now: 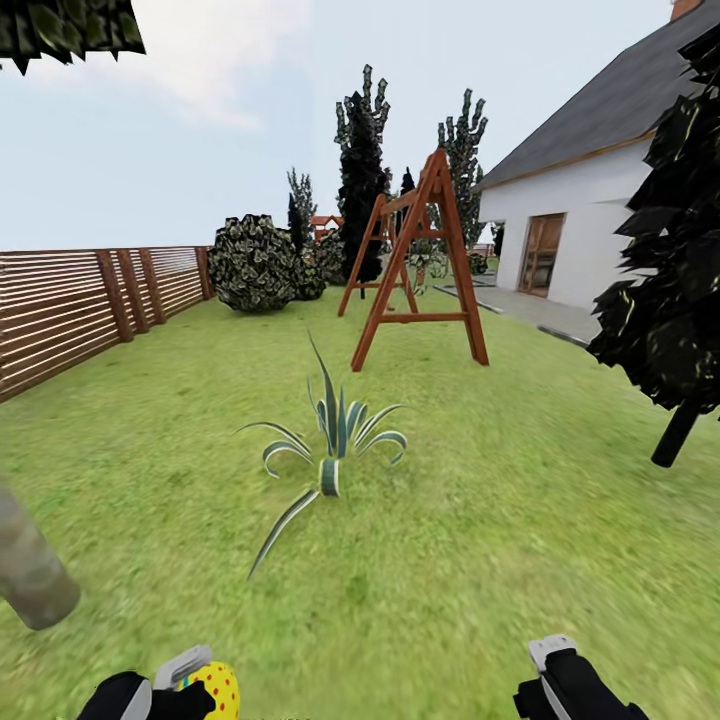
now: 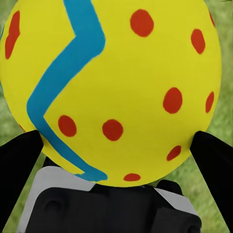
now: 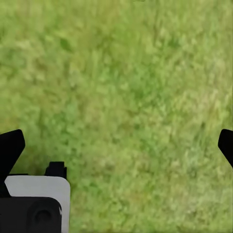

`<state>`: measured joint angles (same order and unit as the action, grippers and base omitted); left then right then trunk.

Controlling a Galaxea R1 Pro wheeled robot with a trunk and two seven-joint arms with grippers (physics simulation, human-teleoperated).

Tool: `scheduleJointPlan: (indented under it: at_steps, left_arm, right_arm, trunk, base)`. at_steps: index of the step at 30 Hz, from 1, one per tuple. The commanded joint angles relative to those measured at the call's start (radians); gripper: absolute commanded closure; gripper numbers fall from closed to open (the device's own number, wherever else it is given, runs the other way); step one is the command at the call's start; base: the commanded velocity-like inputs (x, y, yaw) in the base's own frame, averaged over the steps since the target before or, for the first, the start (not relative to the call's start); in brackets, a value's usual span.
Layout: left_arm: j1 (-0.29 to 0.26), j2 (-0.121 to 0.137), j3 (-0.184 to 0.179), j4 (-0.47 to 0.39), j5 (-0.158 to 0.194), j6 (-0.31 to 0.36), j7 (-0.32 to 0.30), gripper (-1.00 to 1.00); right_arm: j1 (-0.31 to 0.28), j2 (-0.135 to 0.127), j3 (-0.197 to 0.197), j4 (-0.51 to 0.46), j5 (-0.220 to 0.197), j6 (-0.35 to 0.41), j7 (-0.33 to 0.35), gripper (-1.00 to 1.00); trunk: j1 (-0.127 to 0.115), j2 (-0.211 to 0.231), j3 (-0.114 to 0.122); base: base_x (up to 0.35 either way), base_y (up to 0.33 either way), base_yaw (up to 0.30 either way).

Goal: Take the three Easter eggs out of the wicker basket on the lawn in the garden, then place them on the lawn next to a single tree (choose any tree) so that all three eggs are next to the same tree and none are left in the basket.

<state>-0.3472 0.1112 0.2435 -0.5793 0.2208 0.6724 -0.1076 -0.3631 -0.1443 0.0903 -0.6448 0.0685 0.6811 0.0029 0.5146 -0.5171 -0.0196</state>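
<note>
Lawn (image 1: 450,560) underfoot: left fingers (image 2: 19,165) clamp an Easter egg (image 2: 116,87), right fingers (image 3: 9,150) spread wide, empty.

The egg (image 1: 218,690) is cut off at the near edge. The tree trunk (image 1: 30,570) is cut off left.

Black jaws on grey-white wrist blocks tip both black arms.

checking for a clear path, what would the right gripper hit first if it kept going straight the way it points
Probably just the lawn. The right gripper is open and empty, and the right wrist view shows grass ahead between its fingers, nothing else in that line. How far off the grass lies is unclear.
</note>
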Motion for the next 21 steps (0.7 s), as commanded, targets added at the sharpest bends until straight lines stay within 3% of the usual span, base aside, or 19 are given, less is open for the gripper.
scheduleJointPlan:
  at_steps: [1,11,21]
  left_arm:
    - [-0.001,-0.001,0.004,-0.001,-0.003,0.006,-0.004,1.0]
    - [-0.001,-0.002,0.005,-0.001,-0.001,0.004,-0.004,1.0]
    - [-0.001,-0.014,0.003,-0.001,-0.003,0.004,-0.004,1.0]
  right_arm:
    - [0.0,0.0,0.005,-0.001,0.006,0.007,-0.001,-1.0]
    - [-0.001,0.0,0.007,-0.003,0.006,0.008,0.0,-1.0]
    - [0.0,0.0,0.007,-0.004,0.005,0.009,0.0,-1.0]
  trunk:
    - [0.001,-0.002,-0.002]
    - [0.001,-0.002,-0.002]
    - [0.001,-0.002,-0.002]
  base:
    - [0.0,0.0,0.272]
    - [0.016,-0.006,0.29]
    - [0.291,-0.126,0.292]
